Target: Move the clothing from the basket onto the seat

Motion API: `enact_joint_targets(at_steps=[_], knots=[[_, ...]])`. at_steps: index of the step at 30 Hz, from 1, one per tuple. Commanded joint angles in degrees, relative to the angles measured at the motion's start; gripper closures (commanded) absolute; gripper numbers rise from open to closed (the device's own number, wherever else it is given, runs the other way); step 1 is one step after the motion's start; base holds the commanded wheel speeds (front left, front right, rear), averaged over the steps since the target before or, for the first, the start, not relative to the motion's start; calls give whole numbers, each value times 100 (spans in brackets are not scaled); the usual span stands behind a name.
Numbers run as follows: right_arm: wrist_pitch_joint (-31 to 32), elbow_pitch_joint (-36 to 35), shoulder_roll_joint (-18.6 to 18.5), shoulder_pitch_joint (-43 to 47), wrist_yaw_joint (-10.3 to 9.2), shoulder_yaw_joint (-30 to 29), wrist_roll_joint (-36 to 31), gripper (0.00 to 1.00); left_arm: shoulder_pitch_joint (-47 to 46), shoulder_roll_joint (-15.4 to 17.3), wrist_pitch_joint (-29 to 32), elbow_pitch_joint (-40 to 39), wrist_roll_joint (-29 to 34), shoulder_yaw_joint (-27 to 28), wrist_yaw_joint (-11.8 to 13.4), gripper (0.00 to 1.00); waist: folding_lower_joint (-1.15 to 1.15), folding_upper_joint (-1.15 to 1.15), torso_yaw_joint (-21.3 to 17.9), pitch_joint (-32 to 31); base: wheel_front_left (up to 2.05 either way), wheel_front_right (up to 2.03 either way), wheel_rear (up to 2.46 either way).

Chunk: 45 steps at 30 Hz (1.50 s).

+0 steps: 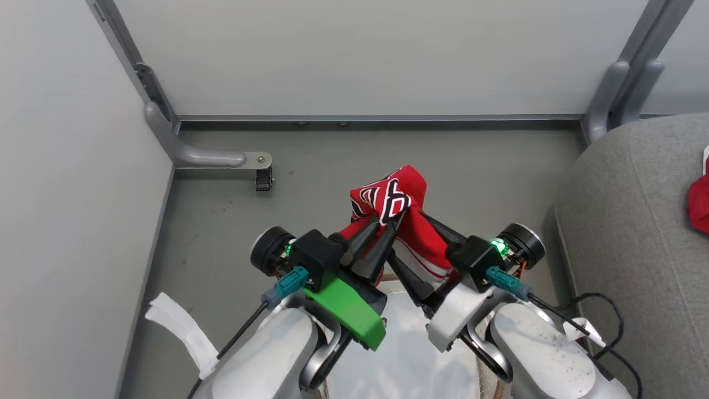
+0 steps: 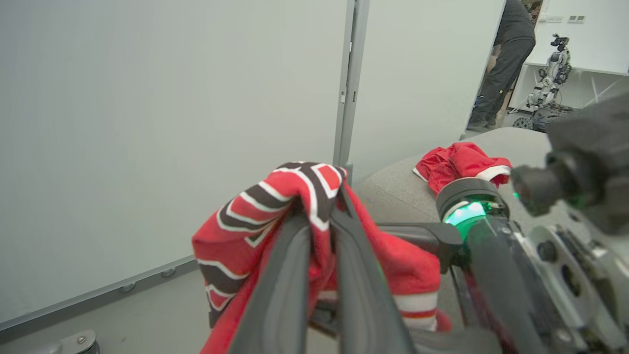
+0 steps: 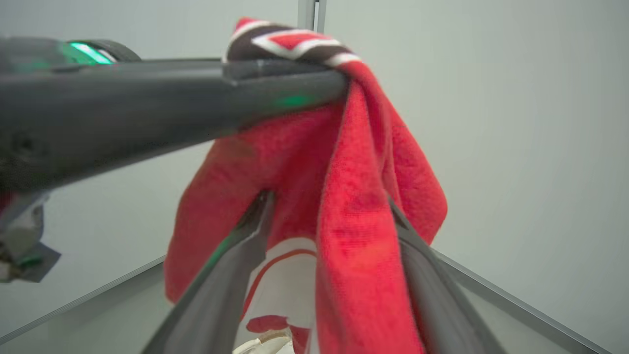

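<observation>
- Fingers (image 1: 363,241) of the left gripper (image 1: 401,210) are pressed together on a fold of the red jersey (image 1: 388,197), pinching it near the black-and-white lettering.
- On the right gripper (image 3: 329,201), the fingers (image 3: 216,285) are spread wide. The jersey's loose cloth hangs down between them, and they do not pinch it.
- The jersey is lifted off every surface, and its lower end hangs toward the far edge of the basket (image 1: 410,354). The basket's white liner shows between the two forearms at the bottom of the head view.
- Another red garment (image 1: 699,202) lies bunched on the grey seat (image 1: 626,221), well apart from the lifted jersey.
- The seat stands to the robot's right, near the basket.
- A grey floor (image 1: 343,160) runs out to pale wall panels (image 1: 376,55), which are framed by metal posts. A metal bracket foot (image 1: 213,158) rests on the floor at the left.
- In the left wrist view, a person's legs (image 2: 506,64) in dark trousers show beyond the panels, with a small robot (image 2: 550,81) near them.
</observation>
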Motion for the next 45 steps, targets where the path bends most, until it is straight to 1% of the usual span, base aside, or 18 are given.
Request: enact_joint_targets(at_steps=[1, 2, 6, 10, 11, 12, 16, 25, 27, 31, 35, 38, 41, 45], knots=[[-1, 178, 48, -73, -6, 22, -11, 55, -104, -30, -4, -41, -46, -59, -17, 100, 0, 10, 177, -31, 0, 0, 0], [-1, 283, 89, -91, -6, 37, 9, 100, -106, -35, -5, -42, -62, -91, -17, 100, 0, 10, 207, -37, 0, 0, 0], [-1, 548, 186, -142, -6, 58, 131, 100, -81, -53, -5, -29, -133, -141, -17, 100, 0, 10, 279, -34, 0, 0, 0], [-1, 571, 208, -22, -6, -66, 234, 100, -9, -23, -4, -20, -102, -20, -17, 100, 0, 10, 178, -16, 0, 0, 0], [-1, 558, 200, 34, -6, -132, 276, 100, 31, -23, -4, -25, -81, 21, -17, 63, 0, 10, 115, -8, 0, 0, 0], [-1, 526, 193, 71, -6, -180, 285, 100, 70, -23, -5, -13, -82, 50, -17, 0, 0, 10, 49, -2, 0, 0, 0], [-2, 367, 187, 263, -6, -421, 361, 100, 165, 6, -4, -4, 2, 184, -17, 0, 0, 10, -396, 50, 0, 0, 0], [-5, -5, 122, 652, -6, -864, 451, 100, 281, 32, -4, 30, 77, 311, -17, 0, 0, 10, -1945, 307, 0, 0, 0], [-5, -65, 73, 696, -6, -973, 439, 100, 257, 23, -3, 31, 93, 286, -17, 0, 0, 10, -2229, 381, 0, 0, 0], [-6, -148, -20, 723, -6, -1166, 375, 100, 196, 44, -4, 7, 127, 287, -17, 0, 0, 10, -2669, 535, 0, 0, 0], [-6, -229, -176, 538, -6, -1392, 314, 100, 167, 109, -4, 5, 148, 254, -17, 0, 0, 10, -2955, 702, 0, 0, 0], [-6, -273, -383, 311, -6, -1606, 211, 100, 101, 154, -3, -7, 159, 211, -17, 0, 0, 10, -3062, 888, 0, 0, 0], [-6, -260, -645, -48, -6, -1789, 14, 100, 2, 220, -4, -31, 195, 150, -17, 0, 0, 10, -3066, 1121, 0, 0, 0], [-6, -175, -1088, -729, -6, -2172, -239, 100, -155, 326, -4, -89, 233, 21, -17, 0, 0, 10, -2961, 1505, 0, 0, 0]])
